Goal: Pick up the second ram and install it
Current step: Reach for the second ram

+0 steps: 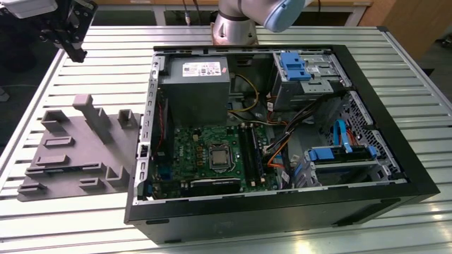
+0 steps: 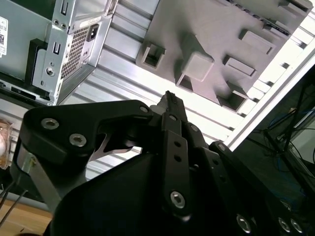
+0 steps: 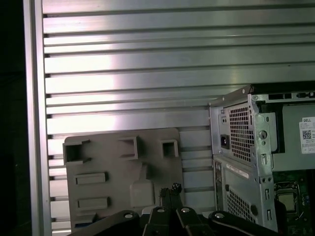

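Black linkage of the gripper (image 2: pixel 170 98) sits closest to the lens in both wrist views. From what I can see in the first wrist view, the jaws of the gripper (image 3: pixel 171 189) are closed on each other with nothing between them.

On the exterior view, the gripper (image 1: pixel 73 52) hangs in the upper left of the frame, above the slatted aluminium table (image 1: pixel 113 58). It touches nothing and is well apart from the work below.

Below it, at the exterior view's left, the gray fixture (image 1: pixel 78 153) lies flat on the table just beside the open computer case (image 1: pixel 247 219). A thin bluish strip rests in a low slot near the fixture's front edge. I take it for the second ram (image 1: pixel 62 169). It lies flat in the fixture, not in the case, and the gripper is nowhere near it.

Both wrist views look down past the fingertips onto the fixture (image 3: pixel 123 167) with its recesses and upright posts, and the case's perforated rear panel (image 3: pixel 241 132) stands beside it.

Inside the case, the green motherboard (image 1: pixel 205 143) fills the lower middle of the frame. The long black memory slots (image 1: pixel 253 151) run along its right side. I cannot tell whether any slot is filled. A gray power supply (image 1: pixel 194 90) sits above the board, and the arm's base (image 1: pixel 236 24) stands at the top centre.
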Robot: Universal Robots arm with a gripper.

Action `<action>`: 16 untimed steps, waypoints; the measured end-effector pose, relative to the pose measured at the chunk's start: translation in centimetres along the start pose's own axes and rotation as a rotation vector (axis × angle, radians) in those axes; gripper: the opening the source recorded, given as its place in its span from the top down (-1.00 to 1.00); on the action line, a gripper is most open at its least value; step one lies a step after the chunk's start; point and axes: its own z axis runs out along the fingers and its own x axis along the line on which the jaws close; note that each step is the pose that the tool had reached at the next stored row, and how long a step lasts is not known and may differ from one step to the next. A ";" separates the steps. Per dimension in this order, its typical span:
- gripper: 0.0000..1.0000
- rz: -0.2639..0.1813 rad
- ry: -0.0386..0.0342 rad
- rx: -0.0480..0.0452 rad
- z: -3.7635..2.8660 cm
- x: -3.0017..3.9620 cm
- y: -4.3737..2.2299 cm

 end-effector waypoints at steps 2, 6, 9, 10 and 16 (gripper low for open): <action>0.79 0.000 0.0000 0.0000 0.00 0.20 -0.01; 0.79 0.000 0.0000 -0.0001 0.00 0.55 -0.04; 0.79 0.000 0.0000 0.0000 -0.01 0.81 -0.06; 0.79 0.000 0.0000 0.0000 -0.01 0.89 -0.07; 0.79 0.000 0.0001 0.0000 -0.02 1.49 -0.12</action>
